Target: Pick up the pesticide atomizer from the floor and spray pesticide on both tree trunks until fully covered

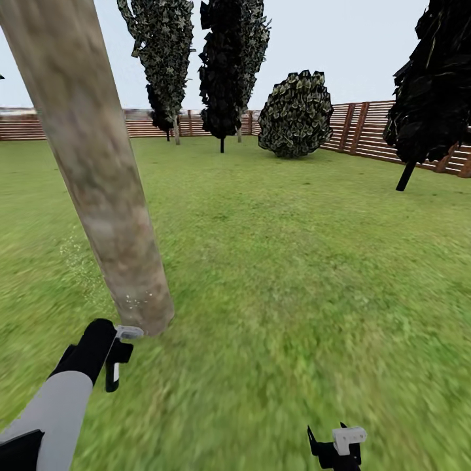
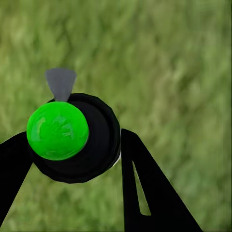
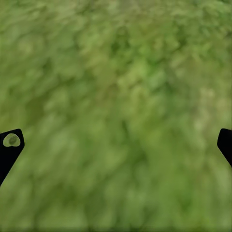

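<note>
The left pincer [image 1: 118, 356] clamps the pesticide atomizer [image 1: 121, 343] at the base of a leaning tree trunk [image 1: 98, 170], whitish pesticide specks [image 1: 134, 302] on the bark; the right pincer [image 3: 116, 145] hangs spread wide and empty above the lawn [image 1: 294, 275].

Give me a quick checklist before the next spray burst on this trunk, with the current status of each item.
1. Pesticide atomizer held between the left gripper fingers: ok.
2. Spray head beside the base of the tree trunk: ok.
3. Pesticide specks on the lower trunk: ok.
4. Upper trunk covered: cannot tell, no specks visible there.
5. Right gripper open, over the lawn, away from the trunk: ok.
6. Second thick trunk located: not ok.
</note>
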Robot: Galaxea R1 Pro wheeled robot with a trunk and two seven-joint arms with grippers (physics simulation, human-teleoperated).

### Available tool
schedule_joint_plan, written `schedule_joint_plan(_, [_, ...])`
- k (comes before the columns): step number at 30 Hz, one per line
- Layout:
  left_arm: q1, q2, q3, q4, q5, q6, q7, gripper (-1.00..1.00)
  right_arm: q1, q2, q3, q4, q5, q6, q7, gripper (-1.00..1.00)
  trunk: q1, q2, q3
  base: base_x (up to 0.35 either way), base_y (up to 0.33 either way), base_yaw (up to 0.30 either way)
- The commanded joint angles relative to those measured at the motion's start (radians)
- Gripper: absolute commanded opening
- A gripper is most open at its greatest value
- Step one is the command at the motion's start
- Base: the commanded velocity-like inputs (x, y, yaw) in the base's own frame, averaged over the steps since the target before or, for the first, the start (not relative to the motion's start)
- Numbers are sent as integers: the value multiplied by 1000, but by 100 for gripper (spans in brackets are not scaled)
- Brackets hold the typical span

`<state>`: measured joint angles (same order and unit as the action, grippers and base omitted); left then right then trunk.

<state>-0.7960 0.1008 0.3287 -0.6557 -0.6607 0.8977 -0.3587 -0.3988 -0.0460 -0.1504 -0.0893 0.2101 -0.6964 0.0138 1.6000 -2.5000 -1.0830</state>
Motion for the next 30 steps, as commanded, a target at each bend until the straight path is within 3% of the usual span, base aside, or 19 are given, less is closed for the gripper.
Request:
schedule_joint_plan(1, [0, -22, -1, -4, -10, -2, 1, -100, 0, 0, 0, 0, 0, 0, 0, 100, 0, 0, 0, 0, 0, 0])
schedule_joint_plan(4, [0, -39, -3, -8, -12, -2, 1, -100, 0, 0, 0, 0, 0, 0, 0, 100, 0, 0, 0, 0, 0, 0])
schedule_joint_plan(6, [0, -29, 0, -7, -14, -3, 1, -100, 0, 0, 0, 0, 0, -1, 0, 100, 0, 0, 0, 0, 0, 0])
schedule_joint_plan(11, [1, 61, 6, 0, -9, -7, -4, -100, 0, 0, 0, 0, 0, -1, 0, 100, 0, 0, 0, 0, 0, 0])
schedule_joint_plan(25, [1, 49, 2, 1, -2, -6, -4, -100, 0, 0, 0, 0, 0, -1, 0, 100, 0, 0, 0, 71, 178, 0])
schedule_joint_plan(30, [1, 33, 0, -7, -2, -8, -3, -100, 0, 0, 0, 0, 0, -1, 0, 100, 0, 0, 0, -271, 3, 0])
